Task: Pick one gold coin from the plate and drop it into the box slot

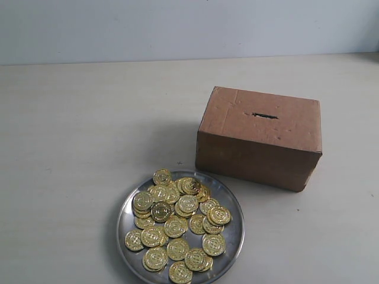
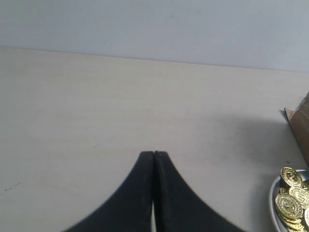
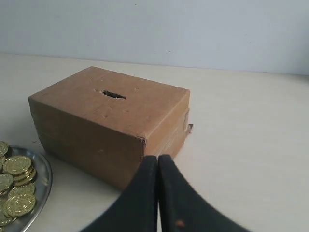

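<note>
A round silver plate (image 1: 233, 204) sits at the front of the table, heaped with several gold coins (image 1: 177, 225). Behind it to the right stands the brown cardboard box (image 1: 260, 139), its dark slot (image 1: 264, 115) cut in the top face. Neither arm shows in the exterior view. In the left wrist view my left gripper (image 2: 153, 153) is shut and empty over bare table, with the plate's edge (image 2: 273, 208) and coins (image 2: 291, 200) off to one side. My right gripper (image 3: 158, 157) is shut and empty just short of the box's near corner (image 3: 143, 140); the slot (image 3: 114, 94) and plate (image 3: 42, 181) show there too.
The pale tabletop (image 1: 77, 148) stretches around plate and box, with a light wall (image 1: 177, 26) behind. A small torn flap (image 3: 190, 128) sticks out at the box's lower side edge.
</note>
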Robot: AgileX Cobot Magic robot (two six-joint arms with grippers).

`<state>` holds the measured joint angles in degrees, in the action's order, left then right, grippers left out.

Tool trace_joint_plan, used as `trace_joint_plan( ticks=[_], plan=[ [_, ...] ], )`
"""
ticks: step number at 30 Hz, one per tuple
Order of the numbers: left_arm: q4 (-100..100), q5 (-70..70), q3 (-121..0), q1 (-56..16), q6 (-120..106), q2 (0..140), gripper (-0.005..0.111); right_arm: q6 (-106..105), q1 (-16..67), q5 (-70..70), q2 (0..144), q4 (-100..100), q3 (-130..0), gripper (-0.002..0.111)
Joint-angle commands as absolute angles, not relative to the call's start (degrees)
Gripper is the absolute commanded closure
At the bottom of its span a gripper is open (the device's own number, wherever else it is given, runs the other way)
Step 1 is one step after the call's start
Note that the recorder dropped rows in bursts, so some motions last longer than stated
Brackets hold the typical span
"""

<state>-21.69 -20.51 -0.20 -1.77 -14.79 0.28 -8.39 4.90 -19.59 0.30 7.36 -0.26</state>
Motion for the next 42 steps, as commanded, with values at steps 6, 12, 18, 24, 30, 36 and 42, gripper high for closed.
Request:
trace_joint_plan(
  ticks=[6,12,18,24,30,36,42],
  plan=[
    [-21.35,-20.80,0.00,-1.68,-14.55,0.00,0.107,-8.31,4.56,-19.20,0.00,7.37,0.00,0.108],
    [-21.35,-20.80,0.00,-1.68,-14.55,0.00,0.107,-8.31,4.56,-19.20,0.00,7.37,0.00,0.108],
    [-21.35,-20.80,0.00,-1.68,-14.55,0.00,0.107,-8.31,4.56,-19.20,0.00,7.37,0.00,0.108],
    [-16.25,-20.80,0.00,-1.68,-14.55,0.00,0.107,-8.31,4.56,-19.20,0.00,7.37,0.00,0.108],
    [-16.03,-20.59,0.00,-1.68,-14.55,0.00,0.107,-8.31,4.56,-19.20,0.00,7.37,0.00,0.108],
    [-16.03,-20.59,0.00,-1.68,-14.55,0.00,0.107,-8.31,4.56,-19.20,0.00,7.37,0.00,0.108],
    [-16.03,-20.59,0.00,-1.68,-14.55,0.00,0.107,-8.31,4.56,-19.20,0.00,7.37,0.00,0.108]
  ],
)
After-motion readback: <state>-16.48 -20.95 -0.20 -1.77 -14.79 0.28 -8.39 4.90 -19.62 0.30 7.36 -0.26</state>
